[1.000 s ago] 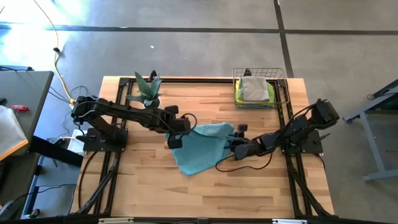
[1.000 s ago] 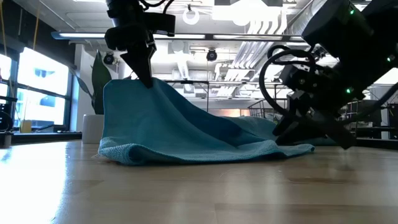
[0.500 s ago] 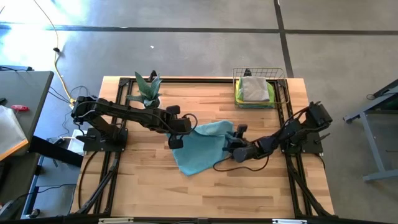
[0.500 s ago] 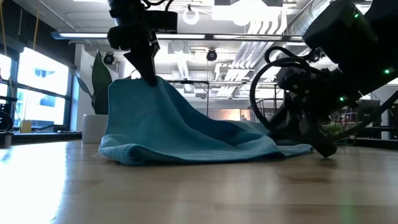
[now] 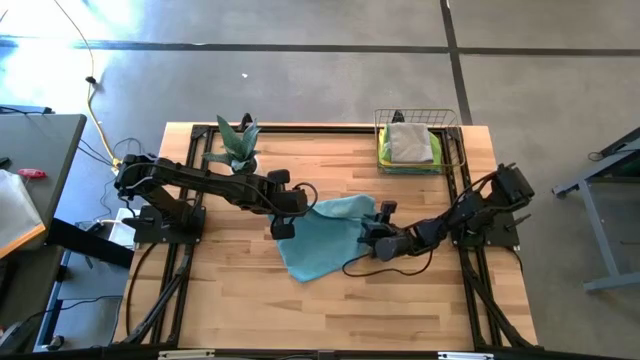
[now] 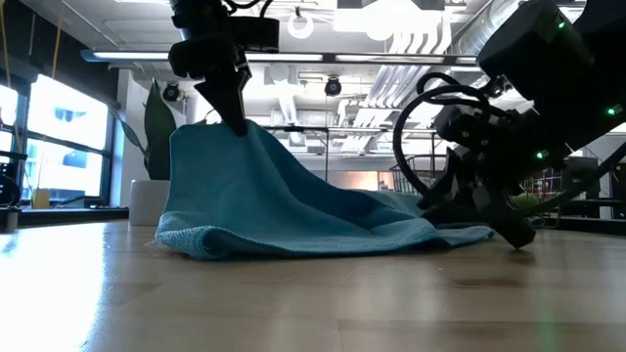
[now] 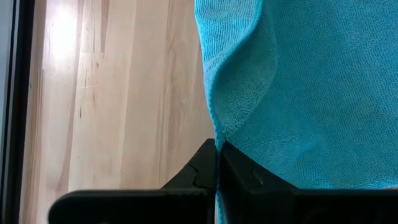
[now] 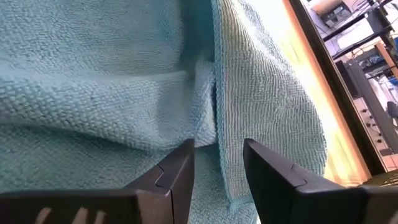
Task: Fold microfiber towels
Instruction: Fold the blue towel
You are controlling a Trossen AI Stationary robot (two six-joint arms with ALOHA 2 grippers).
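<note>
A teal-blue microfiber towel (image 5: 322, 238) lies crumpled in the middle of the table, with its near part flat on the wood. My left gripper (image 5: 287, 212) is shut on the towel's left far edge and holds that part raised, as the low view (image 6: 233, 119) shows. My right gripper (image 5: 369, 234) is low at the towel's right edge and open. In the right wrist view (image 8: 216, 163) its fingers stand on either side of a hemmed fold of the towel. My left gripper pinches the towel's hemmed edge (image 7: 217, 135) between its two fingers, pointing down from above. That part of the towel (image 6: 227, 137) is lifted and drapes down to the table, where the rest (image 6: 293, 240) lies slack. My right gripper: I cannot tell whether its open fingers (image 8: 177, 168) touch the towel.
A copper wire basket (image 5: 452, 130) at the far right corner holds a grey towel (image 5: 408, 141) on a lime green one (image 5: 384, 152). A potted plant (image 5: 237, 146) stands at the far left. Bare wood lies along the near edge (image 5: 330, 310).
My right gripper has barely moved and has stayed low at the towel's right edge. The towel's raised left part stays up in my left gripper.
</note>
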